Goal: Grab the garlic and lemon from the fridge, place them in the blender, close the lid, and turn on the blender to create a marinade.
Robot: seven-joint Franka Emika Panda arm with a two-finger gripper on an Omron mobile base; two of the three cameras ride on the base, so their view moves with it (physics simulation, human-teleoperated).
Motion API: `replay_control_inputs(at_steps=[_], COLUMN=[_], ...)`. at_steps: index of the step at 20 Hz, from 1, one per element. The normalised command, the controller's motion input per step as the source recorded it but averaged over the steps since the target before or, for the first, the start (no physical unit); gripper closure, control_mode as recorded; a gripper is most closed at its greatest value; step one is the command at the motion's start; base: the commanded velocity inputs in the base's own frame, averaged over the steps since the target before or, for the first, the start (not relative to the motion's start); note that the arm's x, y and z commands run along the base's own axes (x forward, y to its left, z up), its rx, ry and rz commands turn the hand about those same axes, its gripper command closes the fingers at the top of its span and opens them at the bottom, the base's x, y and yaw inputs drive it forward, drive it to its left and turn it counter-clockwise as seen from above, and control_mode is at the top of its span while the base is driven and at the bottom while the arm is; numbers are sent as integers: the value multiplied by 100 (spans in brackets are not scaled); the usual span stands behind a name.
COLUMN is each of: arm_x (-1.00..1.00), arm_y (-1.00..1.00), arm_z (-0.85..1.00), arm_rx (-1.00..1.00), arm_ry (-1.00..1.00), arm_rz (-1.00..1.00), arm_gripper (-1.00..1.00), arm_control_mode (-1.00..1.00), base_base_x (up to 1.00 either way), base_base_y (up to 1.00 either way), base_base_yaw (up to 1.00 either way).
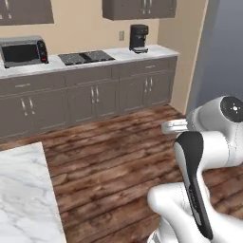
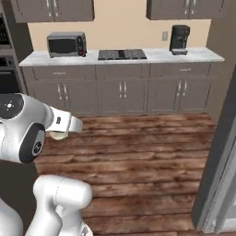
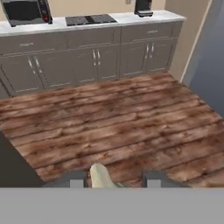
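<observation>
Between the jaws: garlic in transit, fridge pick done.
Fridge door (image 2: pixel 221 152) off to the jaws' right, wood floor (image 3: pixel 113 118) ahead of them; gripper (image 3: pixel 114 180) pinches the garlic (image 3: pixel 101 176). Lemon, blender drop, lid, switch-on left.

Cream-white garlic (image 3: pixel 101 176), pointed tip up, apparently held between the hand's (image 3: pixel 114 179) fingers

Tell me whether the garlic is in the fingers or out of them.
In them. In the hand view the cream garlic sits between the two dark fingers, above the wood floor; whether both fingers touch it, cannot tell.
</observation>
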Motion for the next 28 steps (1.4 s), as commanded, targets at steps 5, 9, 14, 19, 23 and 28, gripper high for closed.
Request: replay_control_inputs(at_steps=[5, 9, 14, 19, 23, 28], arm_x=[0, 0, 0, 0, 0, 0], arm_y=[0, 0, 0, 0, 0, 0], arm_z=[0, 0, 0, 0, 0, 0], arm_rx=[0, 0, 0, 0, 0, 0], arm_ry=[0, 0, 0, 0, 0, 0], arm_rz=[0, 0, 0, 0, 0, 0], arm_gripper=[100, 100, 100, 100, 100, 100], arm_control_mode=[100, 100, 100, 100, 100, 100], base_base_x=[20, 28, 66, 100, 100, 100], base_base_y=[12, 2, -2, -35, -29, -30], base_base_yaw=[51, 53, 54, 17, 15, 16])
